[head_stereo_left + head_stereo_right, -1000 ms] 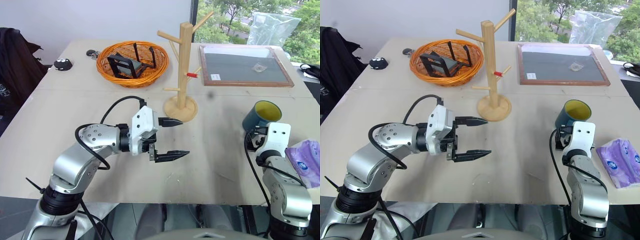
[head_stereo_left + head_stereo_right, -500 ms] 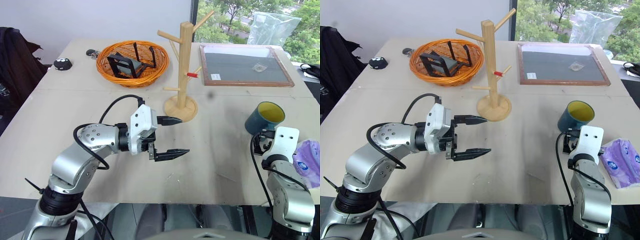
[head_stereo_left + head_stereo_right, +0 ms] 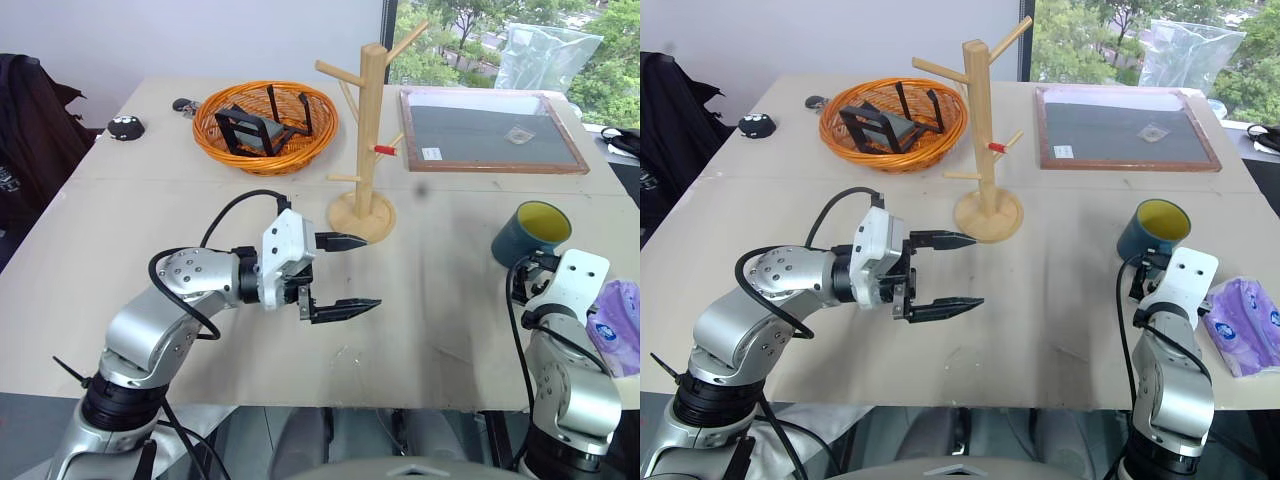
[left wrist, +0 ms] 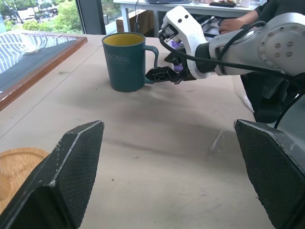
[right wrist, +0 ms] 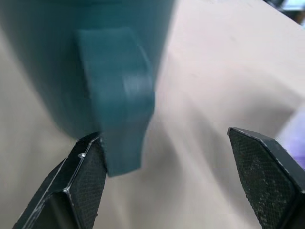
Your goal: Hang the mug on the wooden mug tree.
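The teal-blue mug (image 3: 530,233) with its yellow inside stands upright at the table's right side, its handle (image 5: 119,95) turned toward me. My right gripper (image 5: 164,138) is open just in front of it. The handle lies between the fingers, close against one fingertip (image 5: 88,164); the left wrist view shows that gripper (image 4: 164,74) at the handle. The wooden mug tree (image 3: 370,130) stands on its round base mid-table with bare pegs, one red-tipped. My left gripper (image 3: 368,272) hangs open above the table in front of the tree's base, pointing right, with nothing in it.
An orange wicker basket (image 3: 320,130) with black parts sits behind and left of the tree. A wood-framed dark board (image 3: 490,130) lies at the back right. A purple packet (image 3: 620,325) lies right of my right wrist. A person (image 4: 248,19) sits beyond the table's right side.
My right wrist has swung to the right and turned beside the mug's handle. The mug has shifted slightly to the right. The left arm has not moved.
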Robot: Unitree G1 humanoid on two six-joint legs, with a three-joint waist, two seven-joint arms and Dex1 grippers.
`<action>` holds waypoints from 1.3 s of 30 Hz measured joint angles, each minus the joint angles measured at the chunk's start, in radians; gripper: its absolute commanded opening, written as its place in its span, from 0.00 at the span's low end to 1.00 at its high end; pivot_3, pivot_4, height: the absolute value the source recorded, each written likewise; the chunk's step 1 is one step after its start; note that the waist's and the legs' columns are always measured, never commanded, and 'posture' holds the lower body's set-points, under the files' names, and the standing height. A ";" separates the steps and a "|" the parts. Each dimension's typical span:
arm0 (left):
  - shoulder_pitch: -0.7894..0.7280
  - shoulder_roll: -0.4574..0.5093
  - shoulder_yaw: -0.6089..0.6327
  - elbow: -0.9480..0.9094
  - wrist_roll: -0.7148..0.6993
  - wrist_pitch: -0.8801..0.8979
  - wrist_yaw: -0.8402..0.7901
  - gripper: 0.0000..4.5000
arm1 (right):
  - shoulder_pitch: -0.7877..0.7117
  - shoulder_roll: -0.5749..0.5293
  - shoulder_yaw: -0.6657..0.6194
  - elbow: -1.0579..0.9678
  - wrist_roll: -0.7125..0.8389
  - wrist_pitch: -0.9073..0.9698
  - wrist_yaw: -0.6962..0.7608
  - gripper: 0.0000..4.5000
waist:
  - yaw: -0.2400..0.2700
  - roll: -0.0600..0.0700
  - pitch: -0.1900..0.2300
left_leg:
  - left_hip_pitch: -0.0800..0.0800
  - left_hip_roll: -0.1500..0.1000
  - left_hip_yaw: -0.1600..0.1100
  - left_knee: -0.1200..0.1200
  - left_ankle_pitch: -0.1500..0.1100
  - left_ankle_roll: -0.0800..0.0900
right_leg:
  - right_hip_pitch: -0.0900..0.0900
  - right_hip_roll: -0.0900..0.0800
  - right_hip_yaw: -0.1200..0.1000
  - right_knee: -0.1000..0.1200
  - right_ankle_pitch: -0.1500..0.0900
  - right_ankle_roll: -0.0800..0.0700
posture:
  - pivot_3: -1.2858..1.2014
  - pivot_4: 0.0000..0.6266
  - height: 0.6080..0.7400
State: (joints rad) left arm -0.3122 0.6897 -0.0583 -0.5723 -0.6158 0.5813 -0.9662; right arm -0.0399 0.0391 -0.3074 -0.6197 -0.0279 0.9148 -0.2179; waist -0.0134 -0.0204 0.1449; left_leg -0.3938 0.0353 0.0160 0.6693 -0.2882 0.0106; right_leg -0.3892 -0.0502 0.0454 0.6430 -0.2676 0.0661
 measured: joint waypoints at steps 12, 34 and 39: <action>-0.006 -0.011 0.000 -0.007 -0.017 0.013 0.026 1.00 | -0.067 0.001 -0.024 0.103 -0.011 -0.052 -0.039 0.87 | -0.001 0.000 0.000 | 0.000 0.000 0.000 0.000 0.000 0.000 | 0.000 0.000 0.000 0.000 0.000 0.000 | 0.52 0.24 0.98; 0.000 -0.014 0.001 -0.009 -0.016 0.017 0.053 1.00 | -0.126 -0.095 -0.045 0.273 0.041 -0.220 0.048 0.02 | -0.001 0.001 0.000 | 0.000 0.000 0.000 0.000 0.000 0.000 | 0.000 0.000 0.001 0.000 0.000 0.000 | 0.52 0.24 0.98; 0.015 -0.007 0.038 -0.003 -0.017 0.013 0.054 1.00 | -0.121 -0.297 -0.005 0.249 0.149 -0.267 0.325 0.02 | -0.004 0.002 0.001 | 0.000 0.000 0.000 0.000 0.000 0.000 | 0.000 0.000 0.001 0.000 0.000 0.000 | 0.52 0.24 0.98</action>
State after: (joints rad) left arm -0.2973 0.6828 -0.0205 -0.5753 -0.6331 0.5948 -0.9121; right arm -0.1608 -0.2581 -0.3121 -0.3710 0.1207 0.6480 0.1068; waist -0.0172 -0.0185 0.1460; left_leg -0.3937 0.0355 0.0163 0.6692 -0.2884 0.0109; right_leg -0.3893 -0.0499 0.0460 0.6430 -0.2675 0.0661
